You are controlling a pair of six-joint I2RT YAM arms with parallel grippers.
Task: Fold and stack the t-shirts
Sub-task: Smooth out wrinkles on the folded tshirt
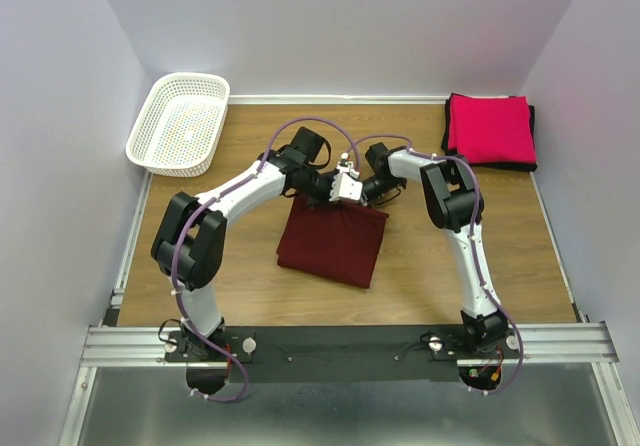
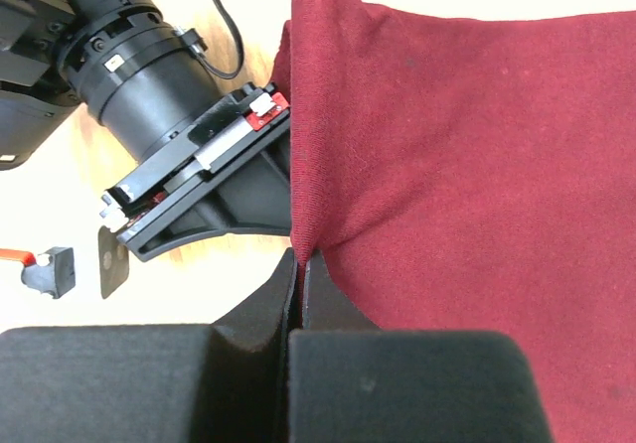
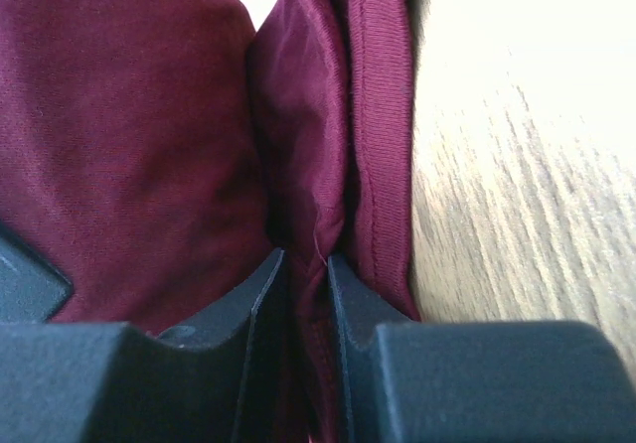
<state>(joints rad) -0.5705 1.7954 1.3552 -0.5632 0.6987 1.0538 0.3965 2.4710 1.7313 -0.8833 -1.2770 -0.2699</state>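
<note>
Wooden tabletop: one dark maroon cloth t-shirt, folded. I have left jaws pinched shut on its far edge and right jaws clamping the bunched hem, presumably for lifting.

My left tool is pinched flat on the shirt edge; my right tool clamps a fold of it. The left arm elbows out at 9 o'clock and the right arm at 3, wrists meeting at the shirt's 12.
</note>
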